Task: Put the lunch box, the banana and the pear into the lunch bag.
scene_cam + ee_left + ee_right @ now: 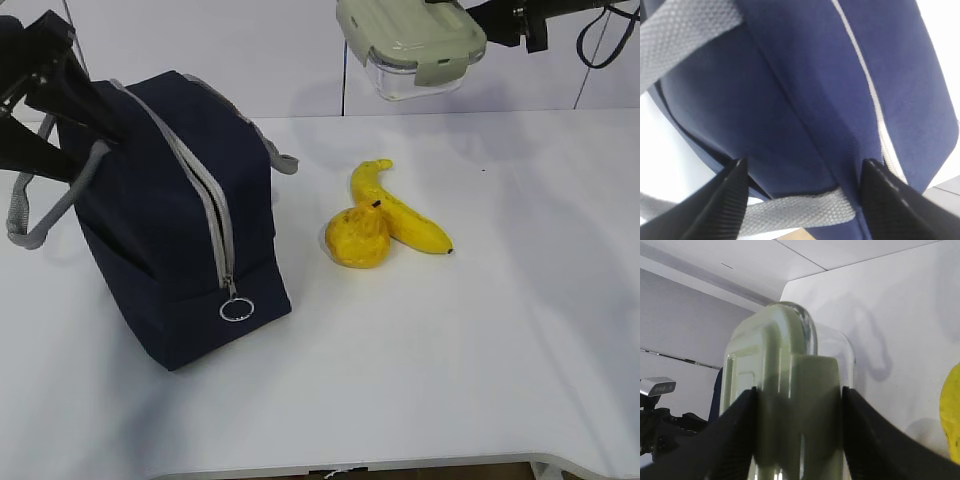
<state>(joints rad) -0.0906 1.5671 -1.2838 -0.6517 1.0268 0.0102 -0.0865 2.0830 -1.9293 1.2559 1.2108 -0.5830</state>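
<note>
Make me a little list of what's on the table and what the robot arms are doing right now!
bag: boxy navy-blue fabric lunch bag on the white table, grey zipper looks open
box: sage-green-lidded clear lunch box, held in the air
fruit: curved yellow banana and squat yellow pear, touching, right of bag
left gripper: jaws straddling the bag's end
right gripper: clamped on the lunch box

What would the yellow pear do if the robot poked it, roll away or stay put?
The pear looks round and lumpy, so it would probably wobble or roll a little. It lies touching the banana, which might stop it rolling that way. Its skin looks smooth, so it could slip from a loose pinch.
</note>
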